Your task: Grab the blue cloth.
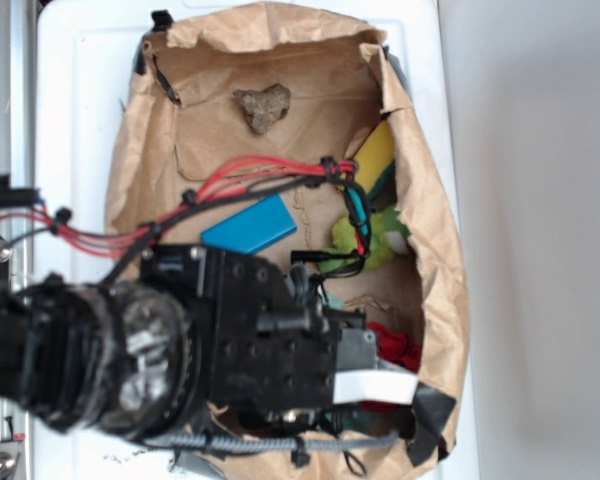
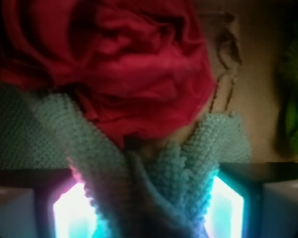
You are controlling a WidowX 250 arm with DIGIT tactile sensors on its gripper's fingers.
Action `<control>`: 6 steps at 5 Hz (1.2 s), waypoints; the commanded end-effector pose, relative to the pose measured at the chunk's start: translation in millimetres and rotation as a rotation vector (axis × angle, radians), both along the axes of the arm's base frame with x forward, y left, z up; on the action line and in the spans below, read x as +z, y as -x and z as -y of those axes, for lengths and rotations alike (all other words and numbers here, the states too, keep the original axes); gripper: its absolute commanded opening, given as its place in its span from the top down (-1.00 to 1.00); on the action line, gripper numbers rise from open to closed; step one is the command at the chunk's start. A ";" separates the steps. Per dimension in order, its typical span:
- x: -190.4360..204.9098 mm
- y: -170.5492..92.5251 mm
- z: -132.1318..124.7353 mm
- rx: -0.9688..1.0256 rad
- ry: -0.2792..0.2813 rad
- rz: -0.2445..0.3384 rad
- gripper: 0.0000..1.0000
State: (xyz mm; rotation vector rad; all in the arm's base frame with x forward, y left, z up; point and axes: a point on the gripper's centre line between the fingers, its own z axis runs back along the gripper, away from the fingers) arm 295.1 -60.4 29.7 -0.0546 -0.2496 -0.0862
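Note:
The blue cloth (image 2: 188, 158), a pale teal terry rag, is bunched into upright folds between my two lit fingers (image 2: 72, 215) in the wrist view. My gripper (image 2: 149, 210) is closed on those folds; the cloth fills the whole gap between the pads. The red fabric bundle (image 2: 134, 64) lies just ahead, resting against the cloth's top. In the exterior view my gripper (image 1: 378, 388) is low at the front right of the paper-lined bin, and the arm hides the blue cloth there.
A bright blue rectangular block (image 1: 250, 225) lies mid-bin. A green plush toy (image 1: 378, 240) and a yellow item (image 1: 376, 155) sit at the right wall, a brown rock (image 1: 263, 106) at the back. Red fabric (image 1: 400, 350) shows beside the gripper. Brown paper walls (image 1: 435, 230) ring everything.

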 end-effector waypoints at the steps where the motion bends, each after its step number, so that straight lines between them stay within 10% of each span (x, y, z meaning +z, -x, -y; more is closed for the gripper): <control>1: 8.5 1.6 6.1 -0.009 0.028 0.029 1.00; 4: 38.9 3.0 -32.8 0.097 0.066 0.012 1.00; 6: 59.8 13.6 -51.0 0.153 -0.006 0.035 1.00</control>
